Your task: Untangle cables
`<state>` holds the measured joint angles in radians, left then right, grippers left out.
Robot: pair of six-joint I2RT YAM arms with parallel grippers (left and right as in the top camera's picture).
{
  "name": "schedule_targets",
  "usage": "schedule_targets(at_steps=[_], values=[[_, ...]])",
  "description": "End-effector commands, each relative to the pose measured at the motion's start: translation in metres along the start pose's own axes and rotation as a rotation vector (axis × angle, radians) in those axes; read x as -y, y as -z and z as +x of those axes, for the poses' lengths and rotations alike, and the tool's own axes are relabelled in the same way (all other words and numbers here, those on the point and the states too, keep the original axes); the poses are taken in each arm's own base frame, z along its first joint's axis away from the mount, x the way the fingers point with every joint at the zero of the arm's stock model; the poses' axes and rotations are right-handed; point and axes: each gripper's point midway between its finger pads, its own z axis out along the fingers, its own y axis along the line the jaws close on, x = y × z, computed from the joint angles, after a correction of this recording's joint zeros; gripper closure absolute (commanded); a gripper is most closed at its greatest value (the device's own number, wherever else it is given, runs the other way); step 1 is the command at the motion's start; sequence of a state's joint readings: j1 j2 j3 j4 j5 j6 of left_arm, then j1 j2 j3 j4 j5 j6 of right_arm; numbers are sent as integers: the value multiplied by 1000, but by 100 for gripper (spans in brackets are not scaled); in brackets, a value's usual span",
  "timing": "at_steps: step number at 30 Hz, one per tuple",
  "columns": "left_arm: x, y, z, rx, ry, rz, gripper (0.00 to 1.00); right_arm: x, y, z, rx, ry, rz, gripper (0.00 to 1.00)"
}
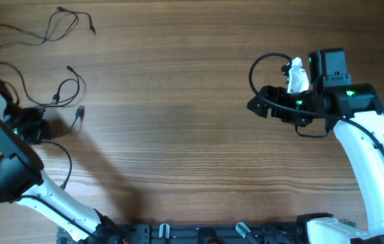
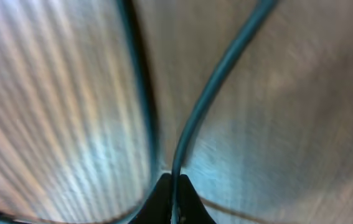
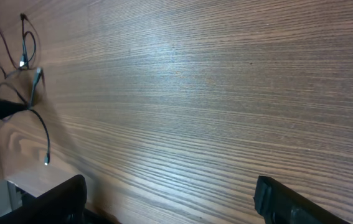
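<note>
Overhead view: the left gripper (image 1: 40, 126) sits at the left edge of the table (image 1: 178, 135), clenched on one strand of the cables (image 1: 66, 88). From its fingers the small cluster fans out toward 1 o'clock, with the plug ends just beyond, and one strand trails back toward 5 o'clock. A separate cable (image 1: 36, 30) lies at about 12 o'clock, well apart from the cluster and touching nothing else. The right gripper (image 1: 256, 106) is far off at 3 o'clock, so the left arm is much the nearer. Bare wood lies between the two, with nothing in the way.

Left wrist view: the left gripper (image 2: 173, 185) has its tips pinched together on a thin cable strand (image 2: 216, 78). The strand's long axis rises from the tips and curves toward 1 o'clock. A second dark line runs up toward 11 o'clock, too blurred to say whether it is wire or shadow.

Right wrist view: the right gripper (image 3: 170, 190) is released, jaws wide and holding nothing. The cables (image 3: 23, 59) lie at 10 o'clock, well apart. Any pull to separate them would, I judge, need this arm to cross the table first.
</note>
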<state>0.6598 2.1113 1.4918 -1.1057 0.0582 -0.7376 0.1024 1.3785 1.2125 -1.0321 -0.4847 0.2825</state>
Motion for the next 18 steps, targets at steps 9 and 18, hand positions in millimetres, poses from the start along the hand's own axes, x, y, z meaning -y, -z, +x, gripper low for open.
schedule_targets(at_steps=[9,18], values=[[-20,0,-19,31,100,-54,62,2,-1,-1,-2,21,13,12],[-1,23,-29,61,88,27,66,2,-1,0,-6,20,15,12]])
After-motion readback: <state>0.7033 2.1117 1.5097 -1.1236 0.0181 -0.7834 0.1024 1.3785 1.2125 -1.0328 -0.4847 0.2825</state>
